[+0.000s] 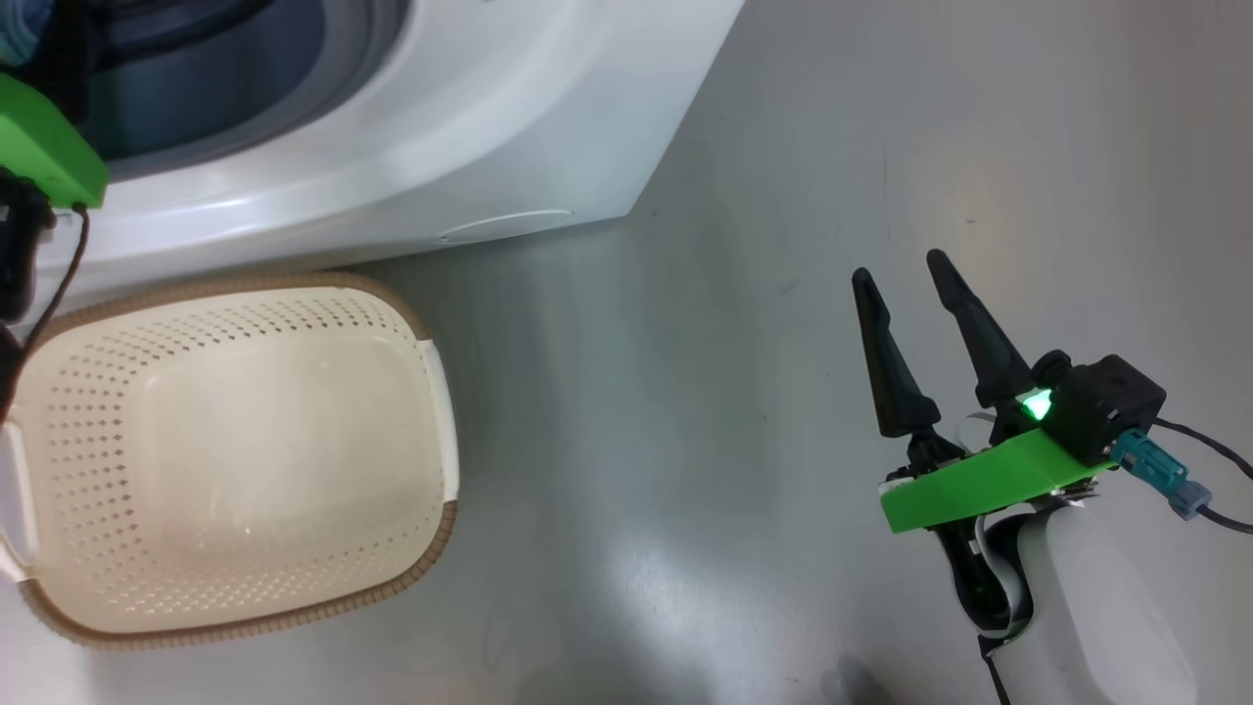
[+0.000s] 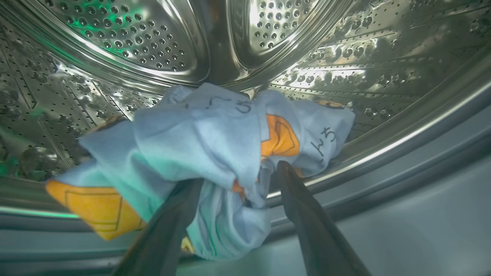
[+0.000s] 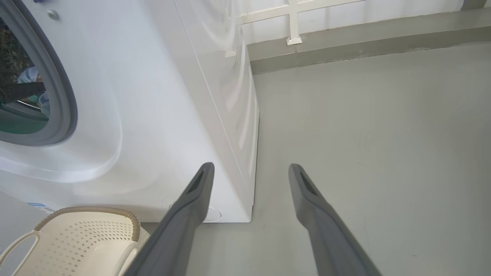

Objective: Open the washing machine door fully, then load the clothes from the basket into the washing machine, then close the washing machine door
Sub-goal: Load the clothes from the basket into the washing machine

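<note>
Left claw (image 2: 238, 173) spread wide at upper left, deep inside washing machine (image 2: 345, 57), gripping nothing, so clothes (image 2: 199, 134) drop between jaws; basket (image 1: 294, 333) lower left holds nothing; right claw (image 1: 900, 265) wide open, parked clear lower right.

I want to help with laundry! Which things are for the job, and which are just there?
For the job: big white washing machine; light blue cloth with orange print; cream perforated plastic basket.
Just there: grey floor; white railing.
</note>
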Available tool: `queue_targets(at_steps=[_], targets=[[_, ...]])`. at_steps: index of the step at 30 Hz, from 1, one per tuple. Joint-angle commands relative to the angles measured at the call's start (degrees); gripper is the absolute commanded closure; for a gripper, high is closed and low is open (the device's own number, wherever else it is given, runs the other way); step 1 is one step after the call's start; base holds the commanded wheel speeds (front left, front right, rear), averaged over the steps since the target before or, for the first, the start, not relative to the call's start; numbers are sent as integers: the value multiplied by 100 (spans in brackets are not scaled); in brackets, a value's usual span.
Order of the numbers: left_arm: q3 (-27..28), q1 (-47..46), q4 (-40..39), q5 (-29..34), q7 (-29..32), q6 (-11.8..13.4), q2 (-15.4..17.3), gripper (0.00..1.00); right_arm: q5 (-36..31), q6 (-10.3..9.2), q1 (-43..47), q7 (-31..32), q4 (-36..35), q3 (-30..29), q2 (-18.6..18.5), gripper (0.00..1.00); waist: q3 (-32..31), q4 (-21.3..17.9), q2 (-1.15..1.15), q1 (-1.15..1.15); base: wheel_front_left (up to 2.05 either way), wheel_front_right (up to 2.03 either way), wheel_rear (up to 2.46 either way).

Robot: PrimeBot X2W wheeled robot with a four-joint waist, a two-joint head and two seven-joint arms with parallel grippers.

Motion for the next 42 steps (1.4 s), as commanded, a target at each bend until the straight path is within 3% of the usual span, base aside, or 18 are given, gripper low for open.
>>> queue_targets(at_steps=[1, 9, 17, 25, 42], targets=[[75, -80, -42, -33, -41, -9, 285, 0, 52, 9, 22, -27, -101, 100, 42, 0, -31, 25, 0, 0, 0, 0, 0], [-24, 181, -306, -386, -83, -9, 299, 0, -14, 9, 47, -27, -83, 38, 42, 0, -181, 141, 0, 0, 0, 0, 0], [722, 889, -920, -222, -85, -9, 260, 0, -77, 9, 152, -27, -47, -62, -1, 0, -484, 331, 0, 0, 0, 0, 0], [1862, 2042, -1511, 288, -86, -9, -30, 0, -33, 9, 354, -27, 37, -125, -155, 0, -954, 532, 0, 0, 0, 0, 0], [3304, 4132, -2594, 1636, -86, -9, -657, 0, 151, 9, 916, -27, 226, -121, -481, 0, -2043, 768, 0, 0, 0, 0, 0]])
